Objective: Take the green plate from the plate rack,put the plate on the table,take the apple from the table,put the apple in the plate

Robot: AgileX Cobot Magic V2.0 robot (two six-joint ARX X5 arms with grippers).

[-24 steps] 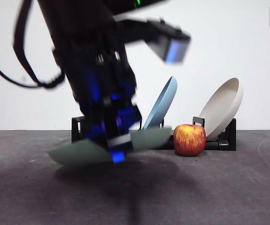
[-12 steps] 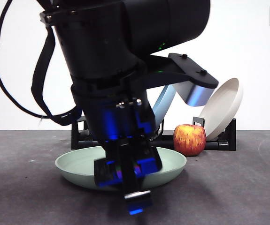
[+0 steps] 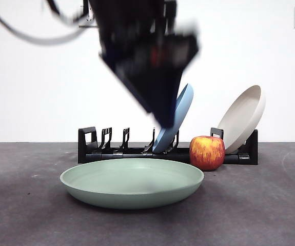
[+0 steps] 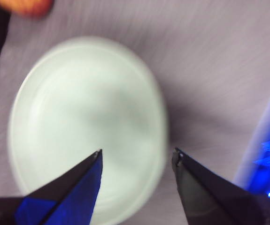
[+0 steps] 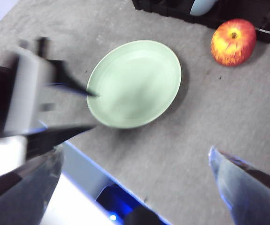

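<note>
Plate (image 3: 132,182) flat on the table (image 3: 24,215) in front of the rack (image 3: 116,148), so first half done; apple (image 3: 207,152) untouched beside rack; left gripper (image 4: 137,157) above plate, jaws spread, empty; right gripper (image 5: 135,159) spread, empty.

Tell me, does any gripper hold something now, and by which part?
Nothing is held. The left gripper is open above the green plate, which lies on the table; the right gripper is open.

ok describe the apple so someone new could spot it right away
Find the black plate rack at the back of the table. The apple sits just in front of its right end, below the beige plate. It is the only small, round, red-and-yellow thing there.
</note>
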